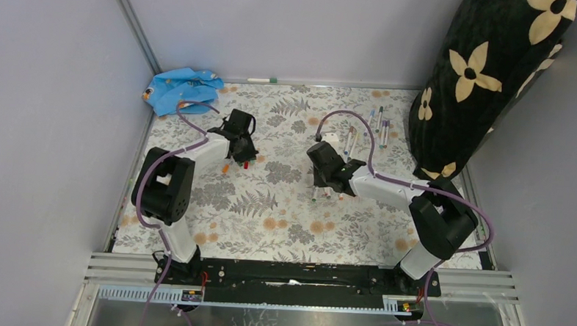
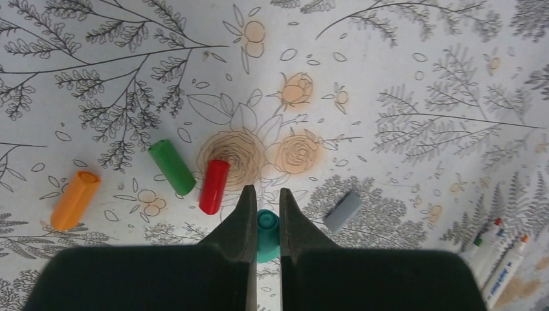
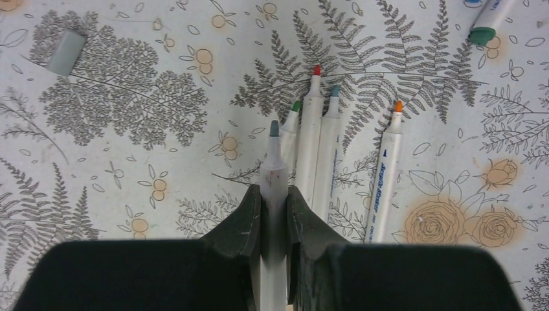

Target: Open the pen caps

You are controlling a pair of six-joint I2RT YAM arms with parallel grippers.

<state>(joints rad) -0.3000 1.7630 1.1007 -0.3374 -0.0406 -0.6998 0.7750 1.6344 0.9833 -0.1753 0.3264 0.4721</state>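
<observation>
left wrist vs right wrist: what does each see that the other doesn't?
Left wrist only: left hand shut empty over a teal cap; loose orange cap, green cap, red cap. Right wrist only: right hand gripping a grey-tipped pen; a green-capped pen at the top edge. Both: the grey cap, the uncapped pens lying together, the floral table cover.

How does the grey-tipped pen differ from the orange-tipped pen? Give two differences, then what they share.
The grey-tipped pen is clamped in the right gripper; the orange-tipped pen lies loose on the table. The orange-tipped pen's barrel shows blue lettering; the grey-tipped pen's shows none. Both are white-barrelled and uncapped.
</observation>
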